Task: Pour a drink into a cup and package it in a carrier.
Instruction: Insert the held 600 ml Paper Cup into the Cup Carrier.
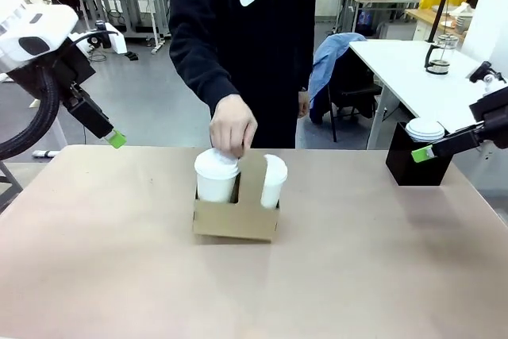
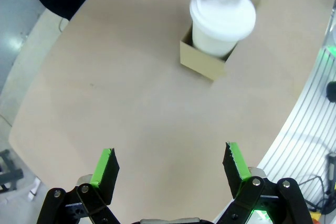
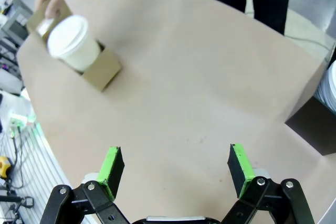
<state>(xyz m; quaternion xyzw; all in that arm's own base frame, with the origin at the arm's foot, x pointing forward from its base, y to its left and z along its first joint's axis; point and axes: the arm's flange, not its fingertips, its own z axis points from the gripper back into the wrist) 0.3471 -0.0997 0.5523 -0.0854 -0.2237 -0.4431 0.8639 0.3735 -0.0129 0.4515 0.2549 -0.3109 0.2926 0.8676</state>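
The brown cardboard carrier was seen at the centre of the tan table, with two lidded white paper cups seated in its slots: the left cup at 9 o'clock of the upright handle tab, the right cup at 3 o'clock of it. The person's hand was placed just above the left cup's lid, at 12 o'clock of the carrier. The left gripper was held above the table's far left edge, at 10 o'clock of the carrier and well apart from it; its fingers were spread wide and held nothing. The right gripper was held at 2 o'clock of the carrier, just in front of a black box topped with white lids; its fingers were likewise spread and held nothing. A glass pot was seen on a white table beyond.
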